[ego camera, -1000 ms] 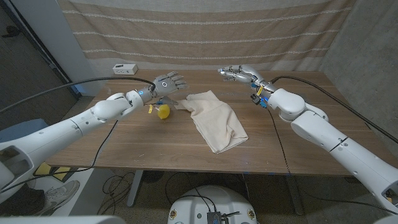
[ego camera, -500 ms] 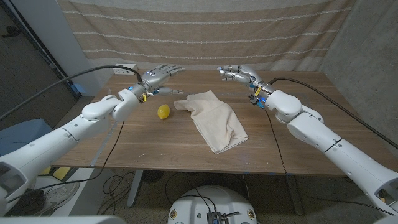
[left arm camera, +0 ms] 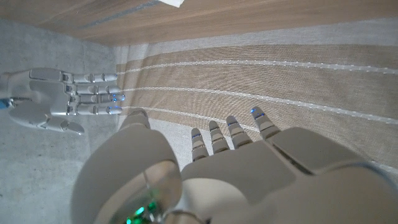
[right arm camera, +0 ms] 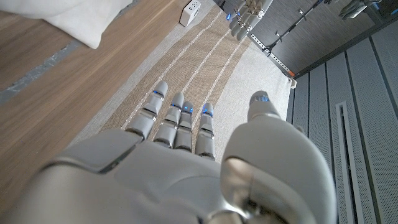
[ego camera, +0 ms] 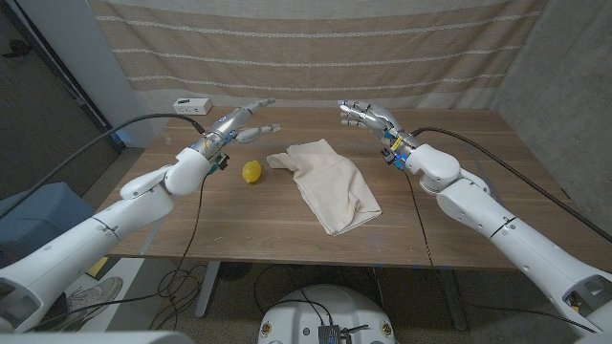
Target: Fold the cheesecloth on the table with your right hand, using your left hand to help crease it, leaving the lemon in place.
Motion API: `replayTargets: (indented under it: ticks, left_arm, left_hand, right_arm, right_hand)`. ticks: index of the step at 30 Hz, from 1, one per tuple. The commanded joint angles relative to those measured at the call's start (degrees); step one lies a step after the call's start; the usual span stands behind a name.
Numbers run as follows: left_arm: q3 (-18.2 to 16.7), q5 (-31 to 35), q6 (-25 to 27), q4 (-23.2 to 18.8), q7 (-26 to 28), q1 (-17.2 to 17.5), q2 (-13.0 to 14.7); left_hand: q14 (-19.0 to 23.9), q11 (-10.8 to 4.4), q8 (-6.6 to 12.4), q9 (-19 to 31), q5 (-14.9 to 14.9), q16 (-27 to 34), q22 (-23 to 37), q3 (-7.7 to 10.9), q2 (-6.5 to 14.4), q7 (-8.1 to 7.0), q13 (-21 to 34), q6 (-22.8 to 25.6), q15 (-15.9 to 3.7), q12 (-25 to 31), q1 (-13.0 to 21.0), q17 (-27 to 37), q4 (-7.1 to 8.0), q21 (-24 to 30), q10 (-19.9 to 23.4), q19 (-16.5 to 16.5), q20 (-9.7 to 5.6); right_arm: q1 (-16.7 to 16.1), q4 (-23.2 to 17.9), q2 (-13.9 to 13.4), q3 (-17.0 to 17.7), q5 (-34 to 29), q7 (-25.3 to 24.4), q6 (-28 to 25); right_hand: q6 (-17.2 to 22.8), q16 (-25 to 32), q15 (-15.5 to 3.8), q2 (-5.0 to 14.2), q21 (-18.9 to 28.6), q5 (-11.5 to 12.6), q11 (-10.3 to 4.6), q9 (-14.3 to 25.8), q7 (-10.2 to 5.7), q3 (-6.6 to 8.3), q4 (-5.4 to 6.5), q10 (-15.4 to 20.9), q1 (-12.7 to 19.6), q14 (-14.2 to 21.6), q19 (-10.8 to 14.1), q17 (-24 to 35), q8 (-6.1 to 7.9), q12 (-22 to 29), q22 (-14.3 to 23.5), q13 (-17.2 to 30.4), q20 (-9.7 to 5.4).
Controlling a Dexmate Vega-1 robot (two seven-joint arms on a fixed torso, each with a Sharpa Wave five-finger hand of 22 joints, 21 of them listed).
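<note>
A cream cheesecloth lies crumpled and partly folded on the middle of the wooden table. A yellow lemon sits just to its left, apart from it. My left hand hovers over the far left of the table, behind the lemon, fingers stretched out and holding nothing. My right hand hovers beyond the cloth's far right corner, fingers apart and empty. In the left wrist view my left hand faces the right hand. The right wrist view shows my right hand and the cloth's edge.
A small white box stands at the table's far left edge, also seen as the white box in the right wrist view. A striped beige curtain hangs behind the table. Bare wood lies in front of the cloth.
My left hand has lifted away from beside the lemon and the cloth's corner, moving almost straight up over the table. The right hand has hardly moved. Cloth and lemon stay put.
</note>
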Motion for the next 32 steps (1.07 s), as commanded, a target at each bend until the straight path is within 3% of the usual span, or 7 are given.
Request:
replayTargets:
  ticks: [1, 6, 9, 15, 21, 26, 32]
  left_arm:
    - [-3.81, -16.12, -9.39, 3.99, -4.32, 3.58, -2.59]
    - [-4.0, -21.04, -13.05, 7.18, -7.05, 3.07, -4.38]
    - [-3.56, -25.31, -15.25, 9.74, -11.5, 1.81, -5.01]
    - [-3.47, -30.53, -17.66, 12.53, -15.14, 0.82, -7.03]
    - [-3.51, -34.68, -19.6, 14.65, -18.61, 0.1, -8.36]
    - [-3.26, -36.4, -19.54, 16.81, -19.85, -0.39, -9.32]
    - [-2.17, -38.6, -19.33, 22.18, -22.82, -2.88, -11.26]
  left_hand:
    - [-1.26, 1.01, 0.16, -0.02, -1.03, -0.24, 0.03, 0.23, 0.78, 1.71, -0.6, -0.21, 0.4, 0.38, -2.13, -0.11, 0.95, 0.47, -0.55, 1.1, -4.71]
    - [-3.14, 0.79, -0.15, -0.16, -1.5, -0.54, -0.36, 0.07, 1.55, 4.79, -1.29, -1.37, -0.89, 0.18, -3.92, -0.3, 1.78, 0.36, -1.45, 1.81, -7.62]
    - [-5.57, 0.97, -0.48, -0.19, -1.36, -0.6, -0.66, -0.79, 2.72, 7.15, -1.79, -3.31, -0.88, -0.3, -8.19, -0.2, 4.69, -0.6, -3.38, 0.46, -8.71]
    - [-7.69, 0.84, -0.45, -0.23, -0.64, -0.62, -0.83, -0.52, 4.66, 8.61, -2.05, -5.04, -1.0, -0.57, -11.7, -0.16, 7.31, -1.26, -5.36, -0.25, -9.0]
    - [-8.73, 1.8, -0.26, -0.27, 0.61, -0.38, -0.9, 2.83, 6.22, 9.52, -2.21, -5.96, -1.05, -0.43, -13.65, -0.23, 8.54, -1.72, -6.48, -0.64, -8.39]
    - [-8.73, 1.84, -0.14, -0.3, 1.25, -0.21, -0.99, 6.7, 6.36, 9.25, -2.28, -6.19, -1.27, -0.21, -13.9, -0.34, 8.4, -1.89, -6.62, -0.45, -8.66]
    - [-9.85, 2.33, -0.33, -0.28, 1.59, -0.44, -0.99, 10.19, 6.01, 9.56, -2.28, -7.39, -1.17, -0.42, -14.67, -0.33, 8.54, -2.38, -7.85, -1.13, -8.49]
  right_arm:
    - [-0.88, 2.59, 1.75, 1.02, 3.34, -0.04, 2.04]
    - [-1.22, 3.01, 2.64, 1.35, 3.31, -1.79, 2.6]
    - [-1.46, 3.84, 3.66, 1.64, 4.12, -2.37, 3.35]
    - [-1.78, 4.9, 4.6, 2.21, 4.83, -3.74, 3.83]
    - [-3.22, 2.92, 4.28, 3.72, 4.39, -8.05, 2.59]
    - [-5.21, -0.07, 4.02, 4.44, 2.73, -12.68, 1.17]
    - [-7.13, -1.03, 5.82, 3.88, 2.32, -13.96, 3.72]
  right_hand:
    - [-1.47, -0.68, 0.28, -0.65, -0.71, -0.11, -0.03, -0.01, -0.58, -0.77, 0.38, -1.48, -1.87, -2.17, -1.18, -0.53, -0.04, -0.45, 0.02, -0.38, -0.01]
    - [-2.47, -1.25, -0.22, -1.29, -1.1, 0.02, -0.23, -0.06, -0.59, -1.46, 0.76, -2.29, -3.51, -4.35, -1.41, -1.38, 0.06, -0.59, -0.13, -0.8, -2.02]
    - [-6.33, -1.35, 0.44, -1.75, -1.74, 0.24, -0.25, -0.09, -1.07, -2.39, 1.59, -3.14, -5.97, -6.09, -1.98, -2.51, -0.47, -0.66, -0.29, -1.29, -2.75]
    - [-6.77, -1.34, 0.08, -2.01, -2.1, 0.37, -0.19, -0.06, -0.63, -3.3, 2.59, -3.81, -8.37, -7.27, -2.1, -3.32, 0.08, -0.66, -0.37, -1.6, -3.4]
    - [-5.82, -1.35, 0.07, -2.03, -2.46, 0.54, 0.19, -0.06, 0.24, -3.93, 3.41, -3.46, -10.24, -8.13, -2.27, -4.11, 0.68, -0.37, -0.46, -1.85, -3.93]
    - [-5.05, -1.3, 0.17, -1.83, -2.93, 0.72, 0.58, -0.1, 0.67, -3.88, 3.38, -2.69, -10.47, -8.38, -2.96, -4.83, 1.0, -0.05, -0.5, -2.01, -3.74]
    - [-4.95, -1.28, -0.03, -1.47, -3.04, 0.86, 0.46, -0.13, 0.73, -3.59, 3.15, -2.59, -10.16, -8.51, -2.97, -5.27, 1.01, -0.01, -0.52, -2.09, -3.29]
